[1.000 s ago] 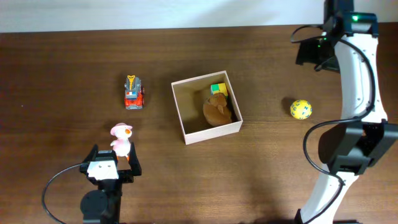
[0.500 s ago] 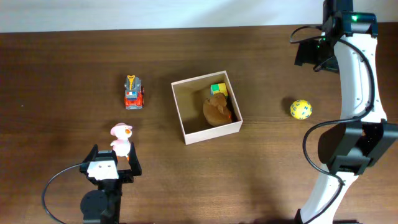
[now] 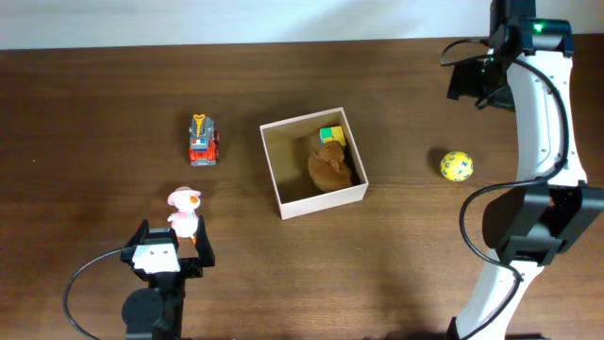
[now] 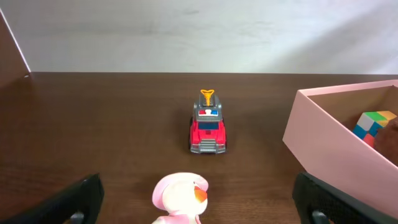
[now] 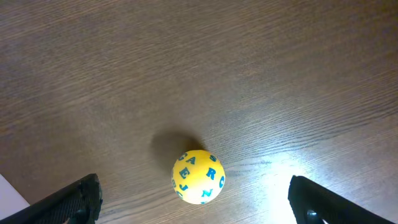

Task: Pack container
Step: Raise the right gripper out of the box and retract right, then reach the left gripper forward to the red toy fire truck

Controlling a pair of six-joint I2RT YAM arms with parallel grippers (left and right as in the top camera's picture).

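Note:
The container (image 3: 321,200) is a square cream box in mid-table, holding a brown toy (image 3: 328,166) and a coloured cube (image 3: 331,135). The left wrist view shows its wall (image 4: 329,146) at the right. A pink duck toy (image 3: 184,212) stands just ahead of my left gripper (image 3: 173,242), which is open; the duck (image 4: 180,194) is beyond and below the wide-apart fingers without touching them. A red fire truck (image 4: 208,127) stands further off. My right gripper (image 5: 198,206) is open above a yellow lettered ball (image 5: 198,176), clear of it.
The fire truck (image 3: 203,140) is left of the container, and the ball (image 3: 456,166) lies to its right. The right arm (image 3: 543,123) arches over the table's right side. A light wall runs along the table's far edge.

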